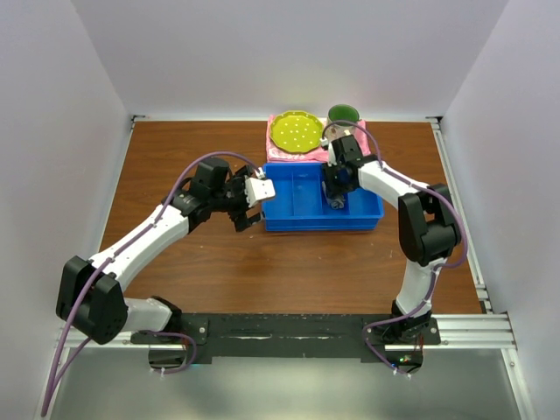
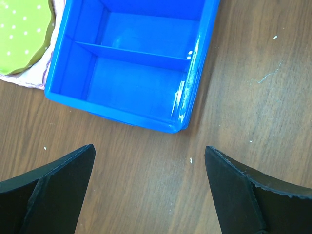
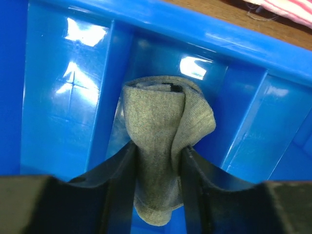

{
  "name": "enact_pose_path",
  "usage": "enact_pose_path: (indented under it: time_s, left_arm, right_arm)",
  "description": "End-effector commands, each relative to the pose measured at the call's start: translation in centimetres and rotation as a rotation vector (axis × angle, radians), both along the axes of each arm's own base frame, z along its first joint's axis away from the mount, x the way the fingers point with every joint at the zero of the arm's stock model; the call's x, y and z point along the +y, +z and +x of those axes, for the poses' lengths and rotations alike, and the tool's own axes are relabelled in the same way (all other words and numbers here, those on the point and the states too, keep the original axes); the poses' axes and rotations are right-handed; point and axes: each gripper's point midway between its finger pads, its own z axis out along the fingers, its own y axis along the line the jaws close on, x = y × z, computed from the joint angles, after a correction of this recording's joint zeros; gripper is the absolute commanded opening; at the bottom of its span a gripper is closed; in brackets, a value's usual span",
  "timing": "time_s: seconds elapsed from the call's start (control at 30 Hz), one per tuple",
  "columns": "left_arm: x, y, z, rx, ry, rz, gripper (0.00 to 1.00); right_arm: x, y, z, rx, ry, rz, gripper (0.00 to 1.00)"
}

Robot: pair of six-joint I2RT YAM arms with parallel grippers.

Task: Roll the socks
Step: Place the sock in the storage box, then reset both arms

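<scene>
R claw [image 3: 158,151] was clamped on the bunched grey sock [image 3: 163,112], held inside the blue bin [image 3: 68,73], approx. in its right-hand section (tight view). L claw [image 2: 150,148] was spread wide, empty, over the counter [image 2: 253,73] beside the bin.

Brown wooden bench [image 1: 219,271], seen from above. At frame centre a blue divided bin [image 1: 319,224] rests on it; a pink cloth [image 1: 293,158] lies just beyond the bin's upper edge.

Right pincer [image 3: 157,158] clamps rolled socks [image 3: 163,131] inside blue bin [image 3: 63,97].
</scene>
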Motion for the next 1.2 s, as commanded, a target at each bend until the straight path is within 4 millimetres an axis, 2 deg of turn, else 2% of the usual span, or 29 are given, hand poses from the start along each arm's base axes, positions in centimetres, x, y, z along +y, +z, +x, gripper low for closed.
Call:
enact_pose_path:
  time_s: [0.0, 0.07, 0.17, 0.6, 0.7, 0.8, 0.83, 0.93, 1.07, 1.1, 1.17]
  left_arm:
    - [-0.2, 1.4, 0.1, -0.028, -0.002, -0.045, 1.0]
    - [-0.2, 1.5, 0.1, -0.031, -0.003, -0.046, 1.0]
    - [-0.2, 1.4, 0.1, -0.026, -0.003, -0.046, 1.0]
    - [0.3, 2.1, 0.6, -0.05, 0.012, -0.043, 1.0]
    - [0.3, 2.1, 0.2, -0.049, -0.026, -0.027, 1.0]
    - [0.5, 2.6, 0.2, -0.047, -0.025, -0.011, 1.0]
    - [0.7, 2.6, 0.1, -0.037, -0.013, -0.002, 1.0]
    - [1.4, 3.7, 1.1, -0.077, 0.034, 0.012, 1.0]
    - [2.9, 6.3, 3.4, -0.099, 0.254, -0.054, 1.0]
    - [3.1, 6.9, 3.4, -0.104, 0.261, -0.069, 1.0]
    - [3.3, 7.7, 3.2, -0.106, 0.262, -0.078, 1.0]
  right_arm:
    - [0.7, 2.0, 0.8, -0.047, 0.014, -0.003, 0.49]
    - [0.5, 2.8, 1.0, -0.067, 0.01, -0.012, 0.59]
    - [0.4, 4.1, 1.0, -0.091, 0.011, -0.013, 0.64]
    - [0.8, 8.5, 1.6, -0.151, 0.029, 0.014, 0.67]
    - [0.7, 10.8, 1.7, -0.193, 0.039, 0.014, 0.7]
    - [0.5, 13.6, 1.7, -0.25, 0.039, 0.021, 0.85]
    - [0.4, 14.4, 1.7, -0.27, 0.056, 0.013, 0.98]
    - [0.1, 16.9, 1.2, -0.327, 0.062, 0.021, 0.99]
    - [-0.5, 19.4, 0.2, -0.367, 0.078, 0.016, 0.99]
    - [-0.5, 20.7, -0.1, -0.389, 0.085, 0.024, 0.99]
    - [-0.3, 21.6, -1.1, -0.38, 0.131, 0.031, 0.99]
